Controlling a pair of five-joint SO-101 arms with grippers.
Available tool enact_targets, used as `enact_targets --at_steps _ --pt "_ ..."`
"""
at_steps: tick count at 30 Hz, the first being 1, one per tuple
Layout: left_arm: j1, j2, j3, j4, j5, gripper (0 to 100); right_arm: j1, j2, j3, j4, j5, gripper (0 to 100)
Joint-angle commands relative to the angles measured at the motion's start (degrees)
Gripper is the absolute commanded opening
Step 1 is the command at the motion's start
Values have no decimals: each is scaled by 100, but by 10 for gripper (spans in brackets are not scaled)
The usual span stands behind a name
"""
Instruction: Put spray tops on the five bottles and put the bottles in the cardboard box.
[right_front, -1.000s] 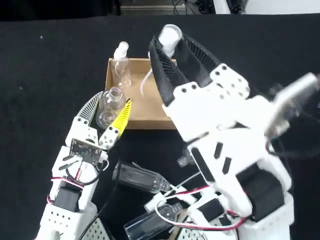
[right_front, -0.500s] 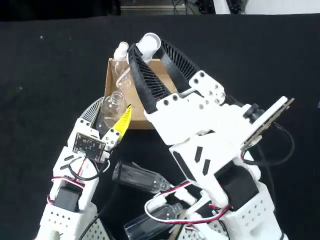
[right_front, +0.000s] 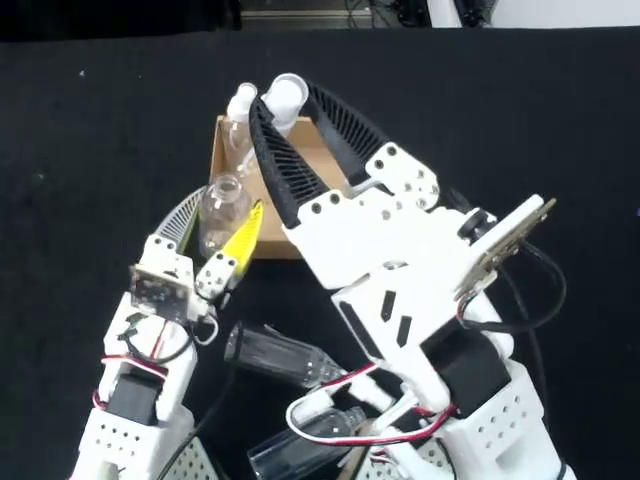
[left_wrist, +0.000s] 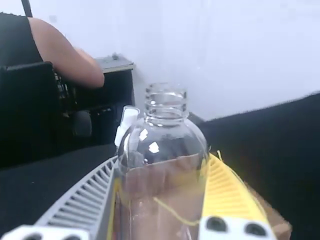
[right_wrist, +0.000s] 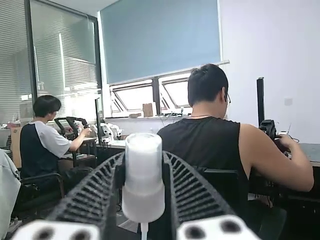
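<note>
Robot arms, two of them, work side by side over a black table (right_front: 100, 120). The left pincer (right_front: 222, 218), with one grey ribbed finger and one yellow finger, is clamped on a clear plastic bottle with an open threaded neck (right_front: 222, 200). This bottle stands roughly upright between the two fingers, and its bare neck rises past their tips.

The right pincer (right_front: 285, 100), with two black ribbed fingers, is closed on a white spray top (right_front: 286, 92). The rounded head of the spray top pokes out beyond the fingertips. In the right wrist view, a thin tube starts just below the head, between the fingers. The right pincer's tips sit beyond and to the side of the left pincer's tips, so the spray top is near the open bottle neck but not touching it.

A brown cardboard box (right_front: 272, 232) lies just past the left pincer's tips and partly beneath the right pincer's fingers. A clear bottle already fitted with a white sprayer (right_front: 240, 125) stands in the box, just beside the right pincer's tips.

Behind both pincers, between the arm bases, two more clear capless bottles (right_front: 280, 355) lie on their sides on the table.
</note>
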Motion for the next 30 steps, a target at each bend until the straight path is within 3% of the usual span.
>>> enact_targets --at_steps 1,6,30 --pt "22 -44 127 -220 352 127 -79 365 -84 -264 79 12" --pt "40 -44 127 -185 334 127 -53 716 -75 -712 79 11" --pt "22 0 127 -176 334 127 -308 198 127 -659 79 11"
